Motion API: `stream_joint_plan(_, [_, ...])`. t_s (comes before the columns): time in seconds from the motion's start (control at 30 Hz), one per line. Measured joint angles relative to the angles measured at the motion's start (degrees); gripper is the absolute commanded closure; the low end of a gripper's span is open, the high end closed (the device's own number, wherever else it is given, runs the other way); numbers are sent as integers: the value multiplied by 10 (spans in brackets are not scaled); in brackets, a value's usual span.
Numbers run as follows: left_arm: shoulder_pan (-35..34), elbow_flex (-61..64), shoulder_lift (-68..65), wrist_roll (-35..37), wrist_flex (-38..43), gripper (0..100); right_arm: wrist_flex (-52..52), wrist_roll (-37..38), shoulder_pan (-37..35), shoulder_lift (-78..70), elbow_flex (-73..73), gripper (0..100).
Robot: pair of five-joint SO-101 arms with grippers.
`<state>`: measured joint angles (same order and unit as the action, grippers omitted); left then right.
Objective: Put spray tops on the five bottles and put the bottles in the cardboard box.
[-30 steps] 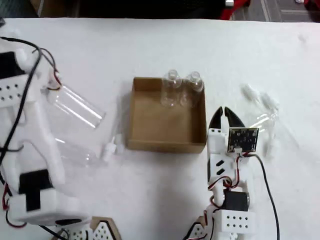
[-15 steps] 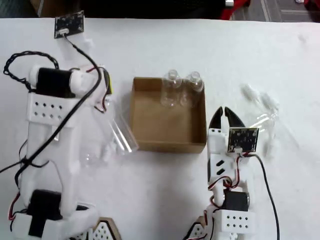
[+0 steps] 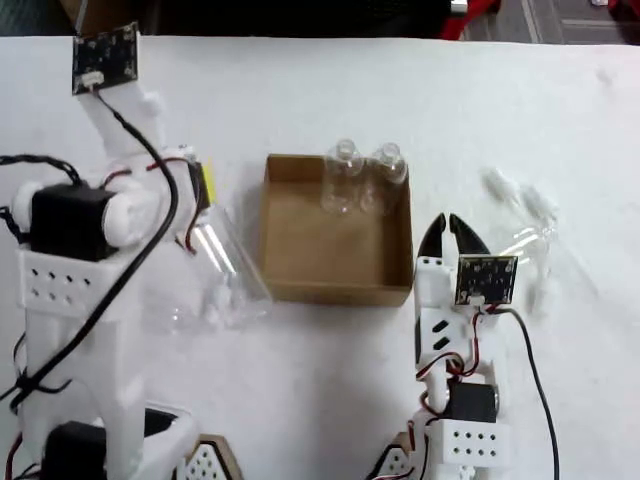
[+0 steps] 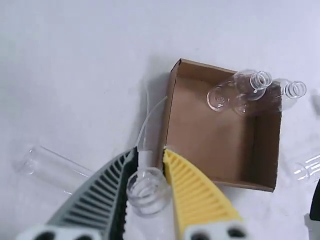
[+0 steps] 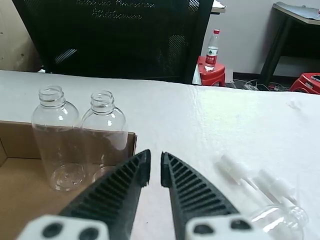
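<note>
Your left gripper (image 4: 150, 152) has its grey and yellow fingers clamped on the neck of a clear bottle (image 4: 146, 192), whose open mouth faces the wrist camera. From the high view, that bottle hangs tilted over the white table (image 3: 300, 90), just beside the left wall of the cardboard box (image 3: 330, 291) and outside it. Right under the fingertips a white spray top (image 4: 145, 161) lies on the table, its thin tube running along the box wall. A second loose bottle (image 4: 50, 167) lies on its side near it, farther from the box.

Look inside the box: two uncapped bottles (image 3: 342, 178) (image 3: 386, 175) stand upright, side by side against the far wall. They seem to touch, though you cannot be sure.

Your right gripper (image 3: 449, 228) sits low at the box's right wall, near its front corner. Its black fingers are almost together, with only a slit between them, and they hold nothing.

To the right of that arm, two more spray tops (image 5: 234, 167) (image 5: 272, 184) lie on the table. Another clear bottle (image 5: 280, 217) lies on its side just beside them.
</note>
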<state>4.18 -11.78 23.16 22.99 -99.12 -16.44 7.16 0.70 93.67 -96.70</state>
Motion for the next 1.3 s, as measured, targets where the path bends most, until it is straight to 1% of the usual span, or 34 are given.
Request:
stream_joint_plan(0.17, [0, 92, 48, -62, 47, 978, 0, 0, 0, 0, 0, 970])
stream_joint_plan(0.33, [0, 224, 105, -93, 163, 978, 0, 0, 0, 0, 0, 970])
stream_joint_plan(0.47, [2, 324, 154, -124, 287, 978, 0, 0, 0, 0, 0, 970])
stream_joint_plan(0.63, [20, 446, 193, -168, 469, 978, 0, 0, 0, 0, 0, 970])
stream_joint_plan(0.73, [34, 498, 211, -176, 570, 978, 0, 0, 0, 0, 0, 970])
stream_joint_plan(1.0, [95, 601, 219, -187, 796, 978, 0, 0, 0, 0, 0, 970])
stream_joint_plan(1.07, [109, 636, 219, -221, 866, 978, 0, 0, 0, 0, 0, 970])
stream_joint_plan(1.2, [141, 732, 219, -316, 1029, 978, 0, 0, 0, 0, 0, 970])
stream_joint_plan(1.3, [145, 791, 219, -345, 1144, 978, 0, 0, 0, 0, 0, 970])
